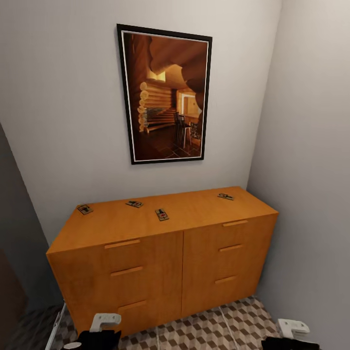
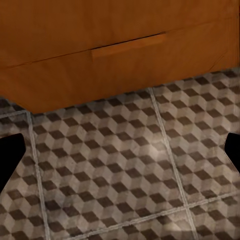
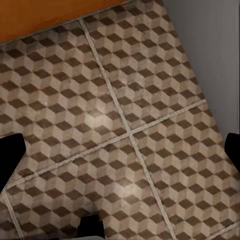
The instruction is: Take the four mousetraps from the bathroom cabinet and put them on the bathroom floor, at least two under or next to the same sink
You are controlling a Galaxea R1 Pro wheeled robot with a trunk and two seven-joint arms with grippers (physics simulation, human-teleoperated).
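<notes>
Four tiny tan mousetraps (image 1: 162, 214) flat atop orange-brown cabinet (image 1: 146, 262), both grippers spread wide

Four mousetraps lying on cabinet (image 1: 194, 216) top: one (image 1: 85, 209) near left end, one (image 1: 134, 204) left of middle, one (image 1: 162, 215) at middle, one (image 1: 225, 197) toward right end. One cabinet standing, six bar handles showing on its front, three per half. One framed picture (image 1: 165, 95) hanging on wall. Two pincers showing: left pincer (image 1: 99, 330), right pincer (image 1: 291, 333).
</notes>
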